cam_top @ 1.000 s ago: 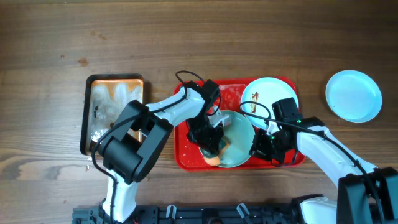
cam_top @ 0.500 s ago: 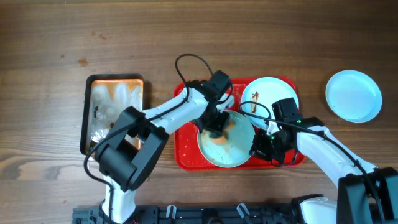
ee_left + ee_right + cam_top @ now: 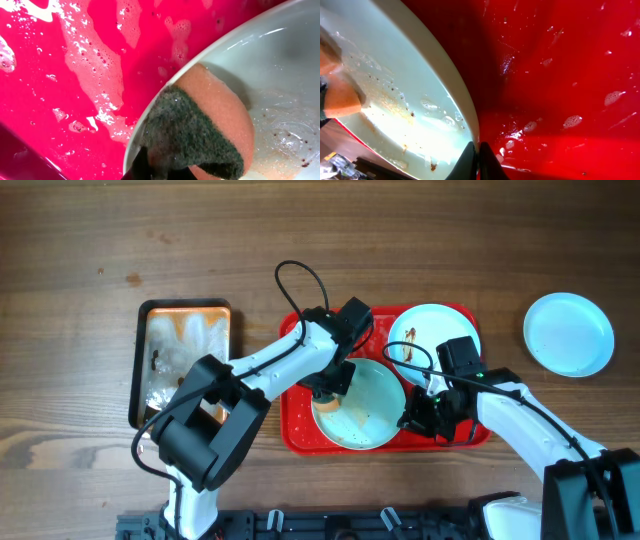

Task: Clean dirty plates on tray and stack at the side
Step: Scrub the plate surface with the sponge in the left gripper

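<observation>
A pale blue-white plate (image 3: 365,408) with brown smears lies on the red tray (image 3: 296,420). My right gripper (image 3: 412,420) is shut on its right rim; the wrist view shows the rim (image 3: 455,95) pinched between the jaws (image 3: 476,152). My left gripper (image 3: 332,385) is shut on an orange sponge with a dark scouring side (image 3: 200,135), pressed on the plate's upper left rim (image 3: 150,120). A second plate (image 3: 432,330) with a brown smear lies at the tray's back right. A third, clean plate (image 3: 568,332) lies on the table at the right.
A dark rusty metal tray (image 3: 182,360) with foam stands left of the red tray. Soap suds (image 3: 95,65) cover the red tray's floor. A black cable (image 3: 300,280) loops above the left arm.
My left gripper has swept the sponge from the plate's lower left up and across to its upper left rim. The plate has tilted and shifted slightly. The right gripper has kept its hold.
</observation>
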